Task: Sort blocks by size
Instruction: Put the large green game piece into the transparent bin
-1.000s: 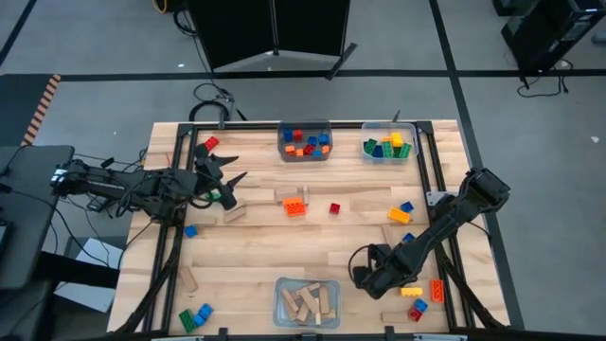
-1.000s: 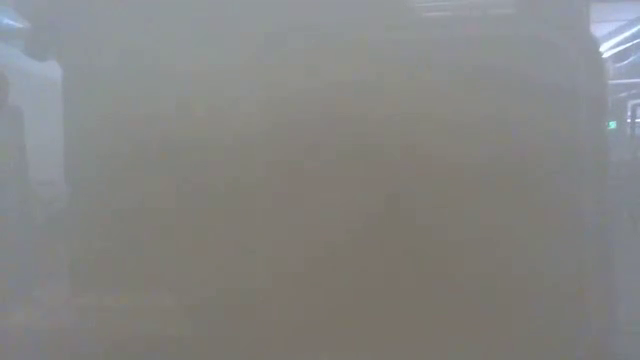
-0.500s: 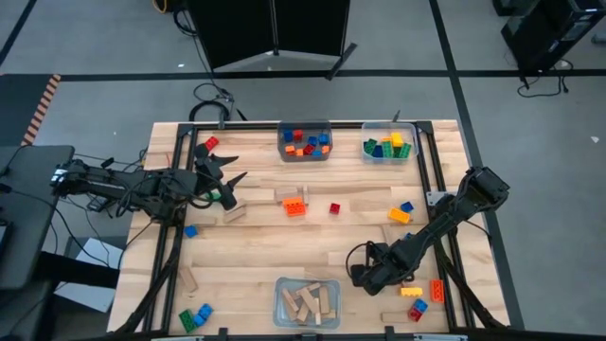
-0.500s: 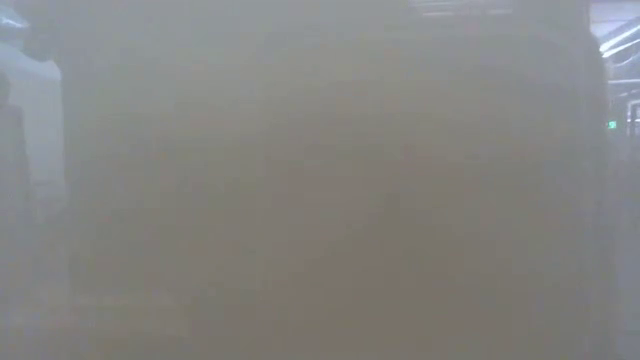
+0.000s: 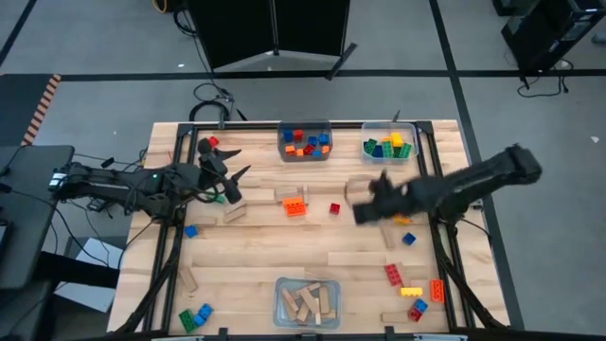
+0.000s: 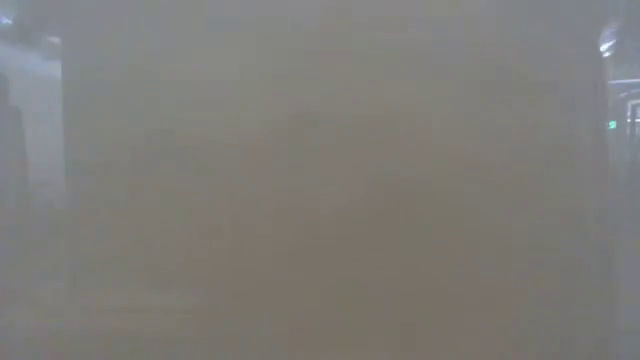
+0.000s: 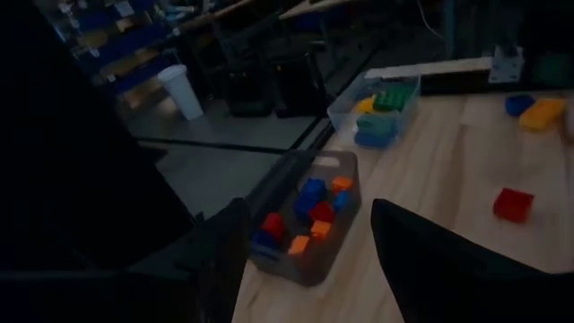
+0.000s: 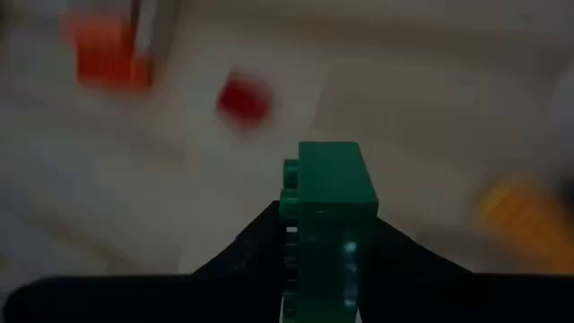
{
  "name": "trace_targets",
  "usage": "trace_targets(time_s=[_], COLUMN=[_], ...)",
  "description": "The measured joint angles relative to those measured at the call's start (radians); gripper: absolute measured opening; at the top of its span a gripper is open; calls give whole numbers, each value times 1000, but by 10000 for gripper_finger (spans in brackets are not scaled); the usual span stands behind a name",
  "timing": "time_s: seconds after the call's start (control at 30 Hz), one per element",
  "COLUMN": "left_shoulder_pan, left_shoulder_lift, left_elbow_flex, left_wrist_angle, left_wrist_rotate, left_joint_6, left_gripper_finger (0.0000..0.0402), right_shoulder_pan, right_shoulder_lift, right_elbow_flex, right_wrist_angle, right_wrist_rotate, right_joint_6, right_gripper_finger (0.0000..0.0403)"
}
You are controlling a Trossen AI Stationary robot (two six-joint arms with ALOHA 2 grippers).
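My right gripper [image 5: 361, 212] hangs over the table's middle right, shut on a green studded brick [image 8: 328, 211]. My left gripper [image 5: 237, 163] stands open above the far left of the table with nothing between its fingers [image 7: 224, 260]. Loose blocks lie on the wood: an orange brick [image 5: 295, 206], a small red one [image 5: 334, 208], a yellow [image 5: 402, 220] and a blue one [image 5: 409, 239], and a red brick [image 5: 392, 275]. The low view is fogged and shows nothing. My right gripper pinches the green brick's lower part [image 8: 323, 260] between its two fingers, one finger on the studded side [image 8: 289, 193], the other on the side opposite. The fingers come from above, slanting down. The brick sticks out past the fingertips, lifted clear of the table.
Three clear bins stand on the table: small bricks [image 5: 304, 142] and larger bricks [image 5: 389, 147] at the far edge, wooden blocks [image 5: 307, 303] at the near edge. More bricks lie near right [image 5: 417, 301] and near left [image 5: 196, 317]. Tan blocks [image 5: 234, 213] lie by my left gripper.
My right gripper has risen from the near right of the table and swung toward the far edge and the middle, its wrist turning. A red brick shows where it stood.
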State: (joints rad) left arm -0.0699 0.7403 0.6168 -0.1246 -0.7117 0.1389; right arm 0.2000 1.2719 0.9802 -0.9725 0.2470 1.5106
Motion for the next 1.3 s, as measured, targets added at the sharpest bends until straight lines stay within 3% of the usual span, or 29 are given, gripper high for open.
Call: trace_targets(time_s=[0.2, 0.37, 0.5, 0.63, 0.83, 1.07, 1.3], left_shoulder_pan=[6, 19, 37, 51, 52, 52, 52], left_shoulder_lift=[62, 121, 155, 170, 171, 170, 168], left_elbow_flex=[0, 0, 0, 0, 0, 0, 0], left_wrist_angle=[121, 206, 251, 262, 263, 263, 262], left_wrist_rotate=[-58, -87, -88, -88, -103, -106, -106], left_joint_6=[8, 8, 8, 7, 7, 7, 10], left_gripper_finger=[241, 241, 241, 241, 241, 241, 241], right_shoulder_pan=[-460, -843, -1028, -1108, -1120, -1154, -1184], right_shoulder_lift=[-117, -87, 13, 135, 271, 332, 278], right_elbow_flex=[0, 0, 0, 0, 0, 28, 120], right_wrist_angle=[12, 161, 233, 254, 322, 326, 251], right_wrist_rotate=[4, -139, -254, -293, -299, -297, -298], right_joint_6=[-488, -803, -937, -1027, -1094, -1114, -1112], right_gripper_finger=[104, 104, 104, 104, 109, 205, 239])
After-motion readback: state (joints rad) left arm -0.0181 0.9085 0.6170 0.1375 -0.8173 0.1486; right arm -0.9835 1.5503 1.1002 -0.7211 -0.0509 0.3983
